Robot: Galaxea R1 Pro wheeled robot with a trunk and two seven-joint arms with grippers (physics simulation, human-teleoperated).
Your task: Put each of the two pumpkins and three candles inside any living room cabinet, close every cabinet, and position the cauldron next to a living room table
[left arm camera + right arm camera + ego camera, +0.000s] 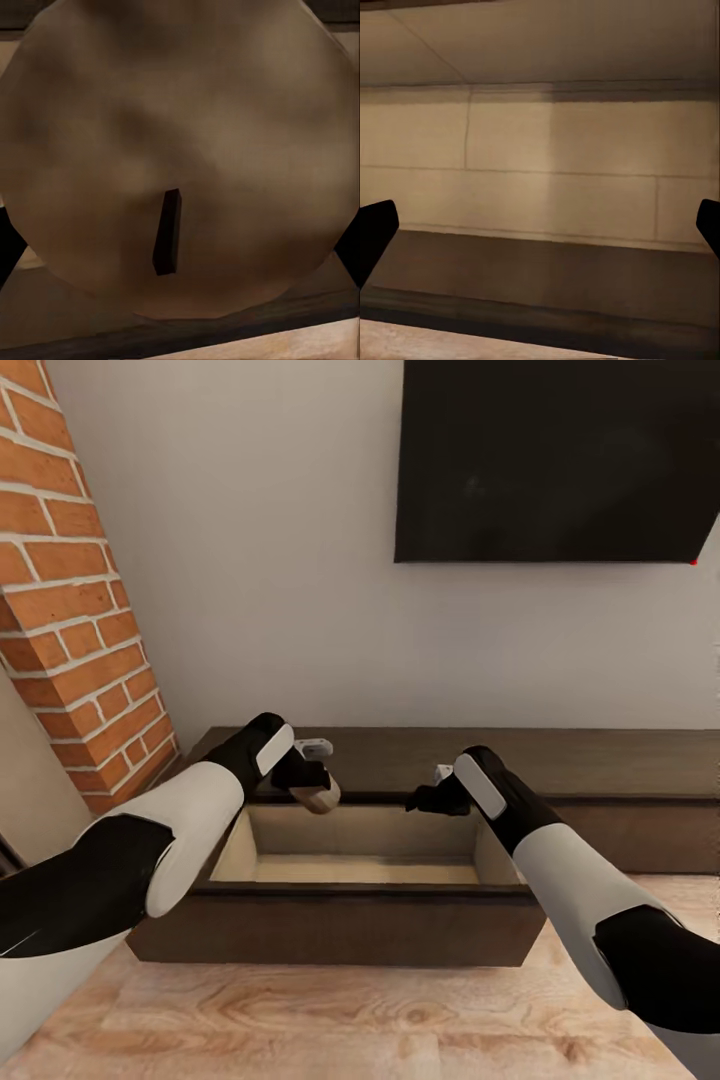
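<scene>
The cabinet (600, 760) is a long, low dark-brown unit against the wall, and its left drawer (340, 930) is pulled open, showing a bare beige inside. My left gripper (308, 778) is shut on a cream-beige candle (320, 797) and holds it over the drawer's back left corner. In the left wrist view the candle (180, 135) is very close, with its dark wick (166, 232) facing the camera. My right gripper (424, 798) hangs open over the drawer's back right part. Its dark fingertips (375, 232) stand far apart with nothing between them, facing the drawer's beige bottom.
A red brick column (70, 610) rises at the left of the cabinet. A dark TV screen (560, 460) hangs on the white wall above it. Light wooden floor (350, 1010) lies in front of the open drawer.
</scene>
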